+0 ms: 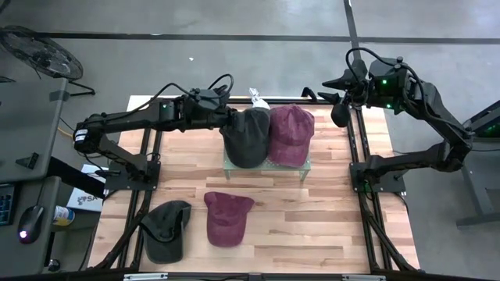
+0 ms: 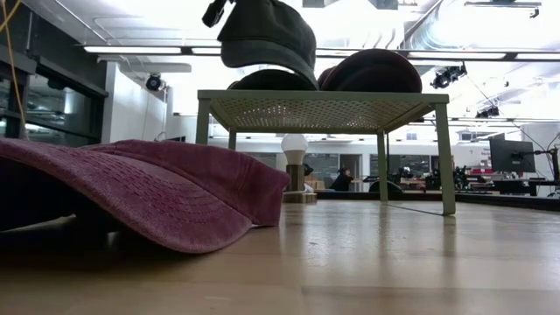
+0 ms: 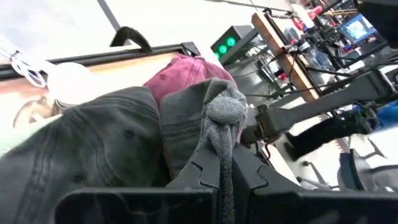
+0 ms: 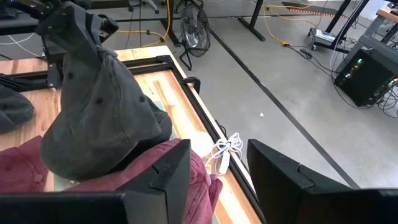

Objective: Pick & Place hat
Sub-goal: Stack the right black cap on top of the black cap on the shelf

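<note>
My left gripper (image 3: 224, 171) reaches from the table's left over the green mesh rack (image 2: 324, 101) and is shut on a dark grey hat (image 1: 246, 136), which also shows in the right wrist view (image 4: 93, 112). A maroon hat (image 1: 291, 134) lies crown up on the rack beside it. Below the held hat a dark dome (image 2: 271, 80) sits on the rack; whether it is another hat, I cannot tell. My right gripper (image 4: 217, 180) waits open, raised by the table's far right corner. My left gripper pinches a bunched fold of the grey hat's cloth (image 3: 222, 115) between its two fingers (image 3: 199, 168). The fingers come from the table's left, slanting a little down. The hat hangs below them like a sack (image 2: 267, 35); whether its lower edge touches what lies on the rack, I cannot tell.
On the near half of the table lie a second dark hat (image 1: 168, 228) and a second maroon hat (image 1: 226, 218), which fills the low view's left (image 2: 149, 188). A white object (image 1: 258, 99) stands behind the rack. Bare wood lies to the near right.
</note>
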You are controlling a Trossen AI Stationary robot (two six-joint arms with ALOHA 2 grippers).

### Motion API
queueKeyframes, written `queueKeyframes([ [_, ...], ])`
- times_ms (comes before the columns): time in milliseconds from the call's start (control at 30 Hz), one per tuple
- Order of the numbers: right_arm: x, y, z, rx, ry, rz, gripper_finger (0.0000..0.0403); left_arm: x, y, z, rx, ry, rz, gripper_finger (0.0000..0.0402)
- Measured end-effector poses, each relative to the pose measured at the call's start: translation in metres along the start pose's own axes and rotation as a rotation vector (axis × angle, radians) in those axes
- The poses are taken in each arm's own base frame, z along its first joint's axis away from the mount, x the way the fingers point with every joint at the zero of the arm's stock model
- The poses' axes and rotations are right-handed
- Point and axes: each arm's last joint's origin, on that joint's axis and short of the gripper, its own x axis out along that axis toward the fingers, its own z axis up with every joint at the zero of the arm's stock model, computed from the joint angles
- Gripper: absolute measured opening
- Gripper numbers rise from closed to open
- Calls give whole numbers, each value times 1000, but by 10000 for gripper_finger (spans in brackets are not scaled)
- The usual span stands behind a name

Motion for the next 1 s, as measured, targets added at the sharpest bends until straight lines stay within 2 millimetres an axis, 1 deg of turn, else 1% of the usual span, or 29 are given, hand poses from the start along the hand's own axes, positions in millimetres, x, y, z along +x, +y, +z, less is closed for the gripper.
queueKeyframes([
  [233, 0, 0, 0, 3, 0, 0, 151, 0, 2, 0, 30, -28, 49, 1],
  [400, 0, 0, 0, 5, 0, 0, 150, -1, 11, -3, 59, -45, 180, 10],
  [500, 0, 0, 0, 8, 0, 0, 151, -1, 13, -3, 105, -62, 214, 11],
  [733, 0, 0, 0, 26, 0, 0, 151, -2, 14, -1, 204, -106, 268, 14],
  [933, 0, 0, 0, 37, 0, 0, 149, -2, 14, -1, 270, -103, 276, 15],
  [1000, 0, 0, 0, 37, 0, 0, 150, 2, 14, -2, 273, -99, 280, 15],
])
